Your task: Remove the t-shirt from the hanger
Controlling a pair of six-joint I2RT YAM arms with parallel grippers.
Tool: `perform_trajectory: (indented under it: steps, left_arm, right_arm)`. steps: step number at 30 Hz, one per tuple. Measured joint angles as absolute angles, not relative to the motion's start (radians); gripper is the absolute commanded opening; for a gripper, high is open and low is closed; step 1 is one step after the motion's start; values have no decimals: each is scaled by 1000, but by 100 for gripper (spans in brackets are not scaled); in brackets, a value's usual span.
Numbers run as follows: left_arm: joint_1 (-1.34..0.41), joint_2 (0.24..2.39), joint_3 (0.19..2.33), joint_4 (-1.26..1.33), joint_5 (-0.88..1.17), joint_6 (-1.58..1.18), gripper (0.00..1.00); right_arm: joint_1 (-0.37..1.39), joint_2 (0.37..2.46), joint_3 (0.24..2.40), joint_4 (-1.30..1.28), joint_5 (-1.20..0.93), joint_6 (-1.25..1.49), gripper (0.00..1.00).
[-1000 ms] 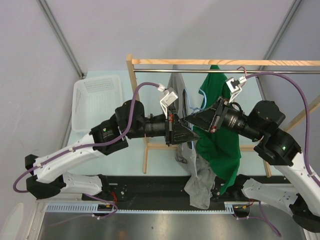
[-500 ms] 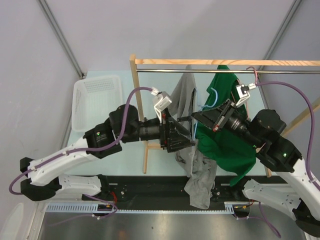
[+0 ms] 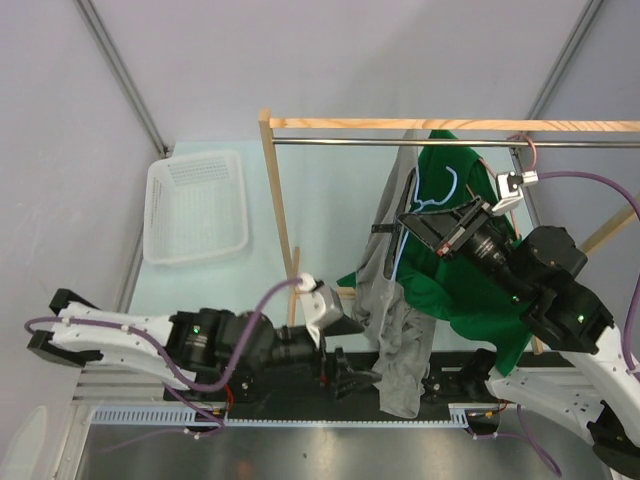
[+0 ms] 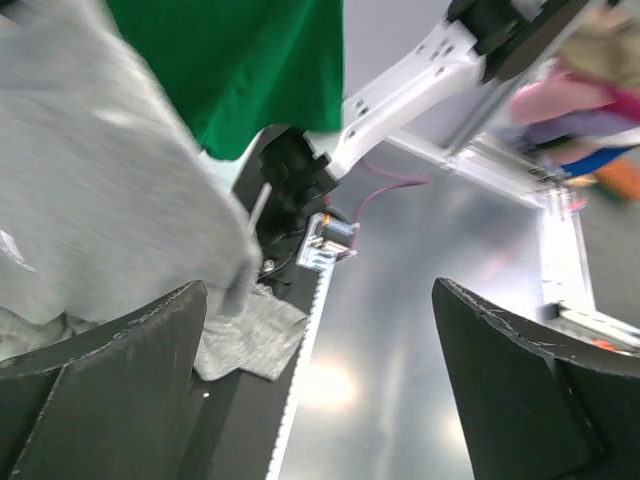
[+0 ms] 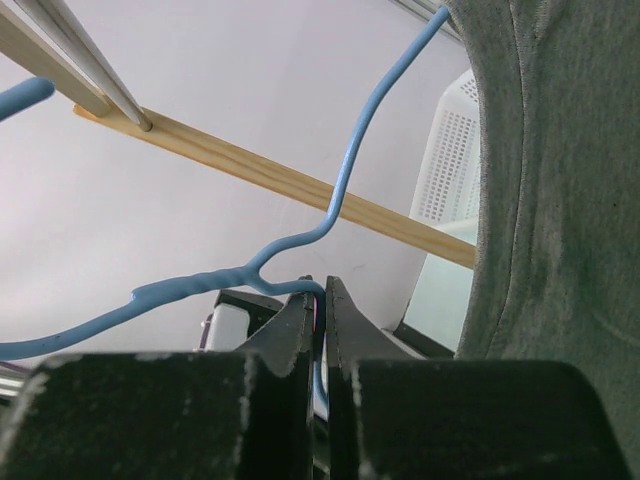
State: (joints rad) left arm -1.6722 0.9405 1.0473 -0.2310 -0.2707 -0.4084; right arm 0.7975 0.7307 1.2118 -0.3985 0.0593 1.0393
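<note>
A grey t-shirt (image 3: 396, 300) hangs from the hanger in my right gripper down to the front edge, with a green t-shirt (image 3: 470, 290) behind it on the right. My right gripper (image 3: 415, 225) is up between the two shirts. In the right wrist view it (image 5: 322, 300) is shut on the thin blue wire hanger (image 5: 300, 235), and grey cloth (image 5: 560, 200) fills the right side. My left gripper (image 3: 352, 357) is low at the near edge, left of the grey hem. It (image 4: 320, 290) stands wide open and empty, with grey cloth (image 4: 100, 190) and green cloth (image 4: 250, 70) above it.
A wooden rack post (image 3: 275, 190) and a metal rail (image 3: 340, 142) carry the green t-shirt. A white mesh basket (image 3: 195, 205) lies at the back left. A shiny metal plate (image 3: 300, 450) and a toothed strip run along the near edge.
My left gripper opened, let go of the grey shirt and dropped down to the near edge. My right gripper closed on the hanger and drew back to the right with it.
</note>
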Motion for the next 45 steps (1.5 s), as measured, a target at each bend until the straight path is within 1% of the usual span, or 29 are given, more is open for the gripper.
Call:
perform_trajectory:
  steps: [1,4,5,7,10,11,13,15,16,17,19,24,25,27,28,29,32,34,39,45]
  left_arm:
    - [-1720,962,1045,-224,-335,-399,100]
    - [-1795,1038,1047,-213,-479,-384,94]
    - [-1803,1070,1051,-222,-532,-385,90]
    - [-1806,1128,1059,-262,-633,-395,86]
    - [-1806,1175,1070,-311,-725,-421,79]
    - [-1806,1186,1075,-324,-752,-430,74]
    - [-1806,1198,1082,-336,-790,-446,66]
    - [-1805,1203,1085,-335,-809,-459,63]
    - [-1803,1203,1085,-332,-811,-463,59]
    - [-1800,1203,1085,-327,-810,-467,57]
    - [-1790,1203,1083,-311,-806,-475,54]
    - [-1753,1185,1025,-242,-755,-482,53]
    - [-1747,1179,1007,-226,-742,-482,50]
    - [-1740,1167,975,-197,-714,-481,35]
    - [-1738,1163,964,-187,-697,-483,13]
    - [-1736,1161,957,-179,-687,-483,9]
    - [-1734,1155,942,-152,-662,-487,6]
    - [-1732,1149,936,-136,-649,-488,0]
    - [-1731,1128,908,-101,-625,-485,1]
    - [-1732,1057,824,-54,-555,-442,0]
  right_arm:
    - [797,732,1212,-398,60,1040,0]
    - [797,735,1206,-391,61,1045,0]
    - [797,735,1205,-390,61,1047,0]
    - [797,736,1199,-385,61,1047,0]
    - [797,736,1192,-383,61,1047,0]
    - [797,735,1191,-384,62,1047,0]
    - [797,735,1190,-383,63,1047,0]
    - [797,733,1185,-383,64,1048,0]
    - [797,730,1182,-382,65,1049,0]
    - [797,728,1179,-383,65,1051,0]
    - [797,725,1176,-382,66,1055,0]
    - [797,717,1174,-380,71,1066,0]
    - [797,716,1174,-376,72,1067,0]
    - [797,716,1174,-368,74,1073,0]
    - [797,716,1174,-364,75,1073,0]
    - [797,716,1174,-362,75,1074,0]
    - [797,716,1174,-356,75,1080,0]
    - [797,716,1171,-345,76,1084,0]
    - [797,716,1165,-328,89,1097,0]
    - [798,726,1166,-344,152,1107,0]
